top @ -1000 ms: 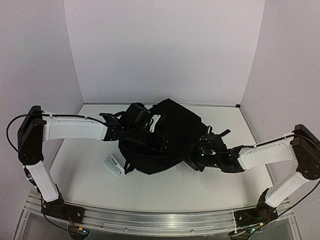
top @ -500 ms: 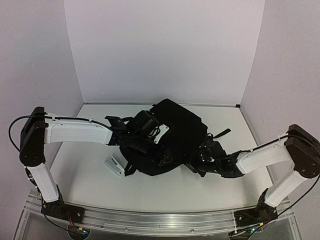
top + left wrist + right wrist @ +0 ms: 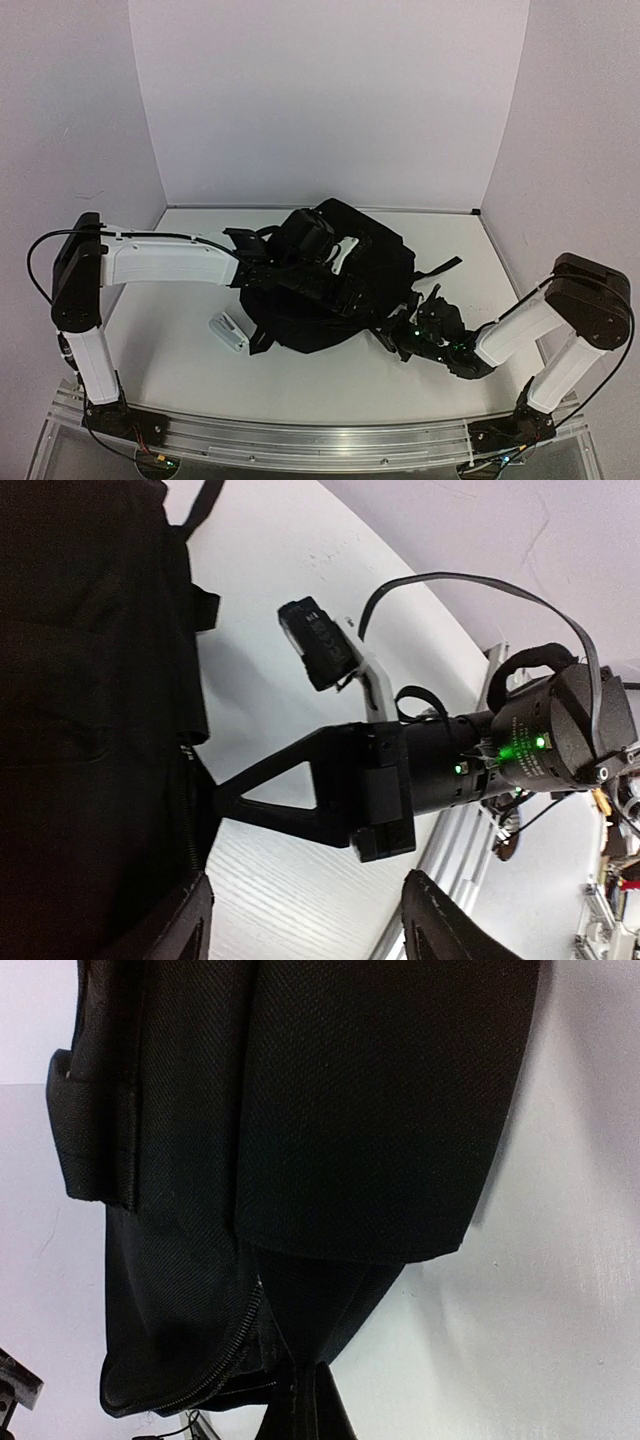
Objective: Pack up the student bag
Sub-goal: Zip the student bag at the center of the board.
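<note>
One bag (image 3: pixel 385 265), soft, limp, probably light, best pinched at an edge: right gripper (image 3: pixel 305 1412) clamped on its zip seam, left gripper (image 3: pixel 308 930) agape, empty.

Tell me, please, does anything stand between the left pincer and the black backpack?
Nothing visible does. The left pincer hangs open right over the large soft black fabric backpack, with no other object between them. The right pincer is shut on the backpack's near right edge, off to the side.
</note>
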Controlling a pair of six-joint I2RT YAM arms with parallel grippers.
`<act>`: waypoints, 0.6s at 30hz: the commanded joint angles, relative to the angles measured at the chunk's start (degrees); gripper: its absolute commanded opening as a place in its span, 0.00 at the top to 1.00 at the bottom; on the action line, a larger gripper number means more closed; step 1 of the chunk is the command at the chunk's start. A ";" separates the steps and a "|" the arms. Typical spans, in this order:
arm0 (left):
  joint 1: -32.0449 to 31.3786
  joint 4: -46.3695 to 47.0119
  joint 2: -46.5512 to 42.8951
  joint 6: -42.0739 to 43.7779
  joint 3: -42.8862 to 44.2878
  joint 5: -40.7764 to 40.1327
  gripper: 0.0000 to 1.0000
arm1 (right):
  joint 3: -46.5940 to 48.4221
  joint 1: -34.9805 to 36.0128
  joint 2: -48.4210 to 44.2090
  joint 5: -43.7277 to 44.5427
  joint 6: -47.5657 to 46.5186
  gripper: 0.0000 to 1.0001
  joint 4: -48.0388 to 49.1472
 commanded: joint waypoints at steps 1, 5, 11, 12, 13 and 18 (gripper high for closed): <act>-0.03 -0.77 5.09 -3.20 5.45 9.00 0.40 | -1.67 0.32 0.84 -2.04 1.69 1.00 5.76; -0.01 -4.89 9.66 -2.06 9.77 12.76 0.48 | -2.16 0.33 0.70 -1.89 2.04 1.00 6.10; -0.05 -8.67 11.98 -0.29 11.17 7.40 0.53 | -3.12 0.33 -0.37 -1.48 2.37 1.00 6.53; -0.06 -8.54 12.05 -0.19 10.80 5.43 0.54 | -3.21 0.33 -0.43 -1.46 2.36 1.00 6.58; -0.03 -8.59 12.13 -0.13 10.58 2.85 0.54 | -3.27 0.33 -0.45 -1.50 2.35 1.00 6.62; -0.07 -8.25 12.92 0.09 9.95 -3.31 0.55 | -3.47 0.33 -0.07 -1.86 2.62 1.00 7.24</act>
